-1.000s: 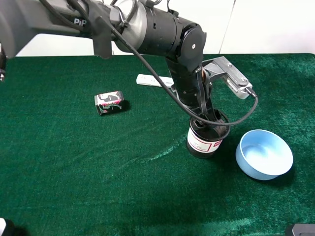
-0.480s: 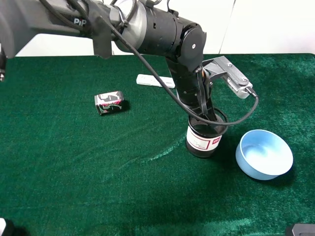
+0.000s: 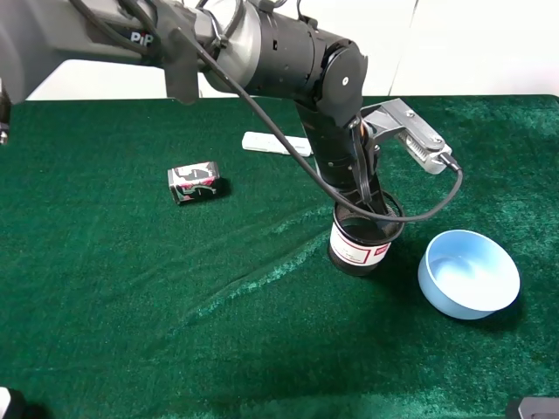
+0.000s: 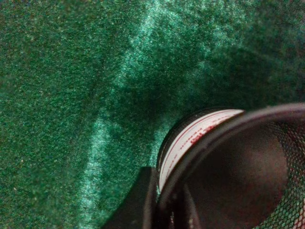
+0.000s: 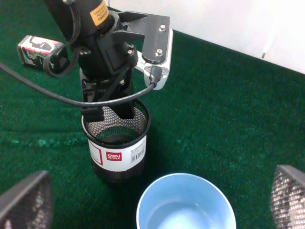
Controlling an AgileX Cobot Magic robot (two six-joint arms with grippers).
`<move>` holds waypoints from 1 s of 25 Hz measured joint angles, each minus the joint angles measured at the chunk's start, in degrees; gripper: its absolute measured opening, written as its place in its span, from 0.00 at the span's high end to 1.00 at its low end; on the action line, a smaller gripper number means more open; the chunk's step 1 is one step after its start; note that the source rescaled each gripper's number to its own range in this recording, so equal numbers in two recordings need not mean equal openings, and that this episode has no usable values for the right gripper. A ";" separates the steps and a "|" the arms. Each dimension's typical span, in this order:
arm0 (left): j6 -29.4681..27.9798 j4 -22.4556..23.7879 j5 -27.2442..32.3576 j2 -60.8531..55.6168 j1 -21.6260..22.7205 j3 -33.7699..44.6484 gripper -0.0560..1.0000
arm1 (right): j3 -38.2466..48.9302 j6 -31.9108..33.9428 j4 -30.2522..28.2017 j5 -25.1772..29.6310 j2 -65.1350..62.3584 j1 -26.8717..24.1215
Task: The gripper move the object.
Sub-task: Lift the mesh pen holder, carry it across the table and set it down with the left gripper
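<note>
**Step in hand: gripping the cup.** We judge the grasp to be made and the move to be still ahead.

- **Grip.** The black robot arm's left gripper (image 5: 108, 113) is holding one side of the rim only, so we expect the load to hang off-centre and tend to swing. We advise a slow, level travel with the wrist vertical.
- **Clearance.** The green felt desk (image 3: 131, 305) shows creases that could catch the base. We advise lifting well clear before moving sideways.
- **Path.** The route should lead away from the light blue plastic bowl (image 3: 437, 281).

**Position.** The black wire-mesh cylindrical cup (image 3: 360, 249), with its white red-bordered label, is just beside the bowl and apart from it. It is on the bowl's side facing the small black-and-pink can (image 3: 194, 182), which lies well apart from the bowl.

The gripper comes down onto the cup from above. One finger is inside the mesh and the other outside, pinching the wall between them.

The base is still touching the desk.
</note>
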 joint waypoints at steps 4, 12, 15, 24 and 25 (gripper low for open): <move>0.00 -1.11 0.88 0.00 0.00 -1.50 0.94 | 0.00 0.00 0.00 0.00 0.00 0.00; -1.67 0.52 6.07 -3.76 0.00 -2.16 0.95 | 0.00 0.00 0.00 0.00 0.00 0.00; -2.21 0.87 9.30 -6.61 0.06 -2.22 0.95 | 0.00 0.00 0.00 0.00 0.00 0.00; -4.12 3.18 15.13 -16.01 0.58 2.89 0.95 | 0.00 0.00 0.00 0.00 0.00 0.00; -4.59 3.18 14.75 -17.74 0.83 4.75 0.95 | 0.00 0.00 0.00 0.00 0.00 0.00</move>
